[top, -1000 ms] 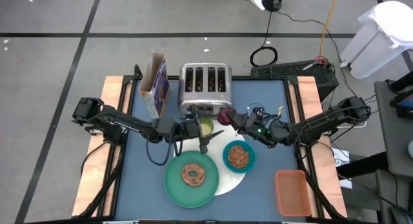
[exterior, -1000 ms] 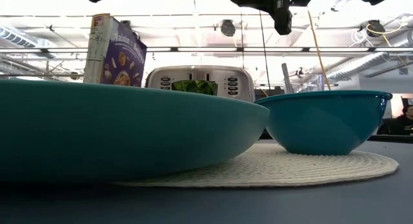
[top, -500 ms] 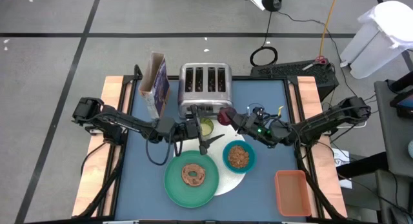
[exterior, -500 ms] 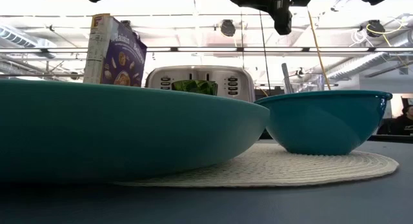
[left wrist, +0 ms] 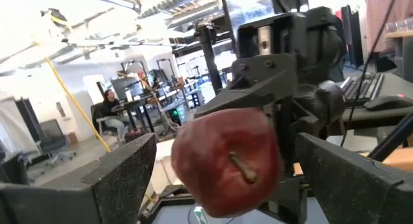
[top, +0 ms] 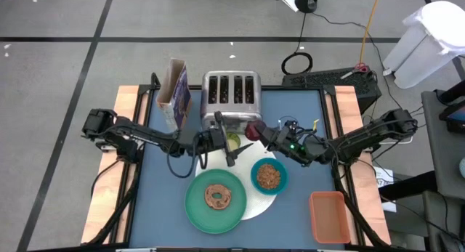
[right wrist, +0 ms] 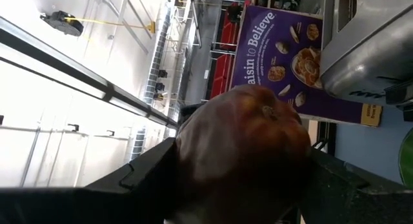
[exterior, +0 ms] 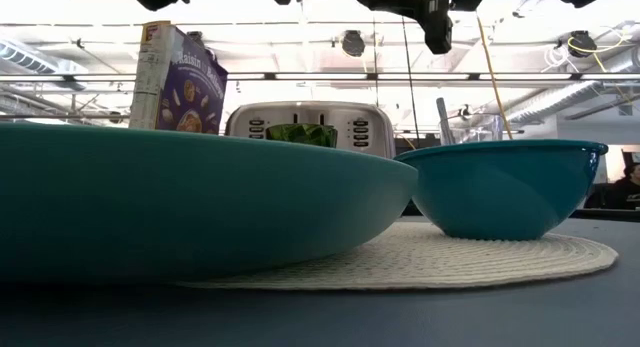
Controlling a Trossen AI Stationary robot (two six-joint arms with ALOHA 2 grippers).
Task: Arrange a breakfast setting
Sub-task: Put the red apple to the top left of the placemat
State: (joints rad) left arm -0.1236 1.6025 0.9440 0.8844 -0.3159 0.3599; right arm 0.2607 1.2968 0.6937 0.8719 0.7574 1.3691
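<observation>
My right gripper [top: 256,133] has its fingers clenched on the dark red fruit [top: 253,130], held up off the table just in front of the silver toaster [top: 231,97], near the table's middle. In my left wrist view the fruit [left wrist: 226,161] faces me stem first, with the right gripper behind it. My left gripper [top: 231,144] hangs just beside it with its fingers [left wrist: 122,175] released and spread wide, gripping nothing; the small yellow-green cup [top: 232,142] lies under them. Toward the table's near edge the green plate [top: 196,210] carries the brown ring pastry [top: 217,197], and the smaller teal bowl [top: 254,176] sits just off its right side; both rest on the large white round disc [top: 263,204]. The purple cereal box [top: 175,94] stands at the toaster's left, toward the far left corner.
</observation>
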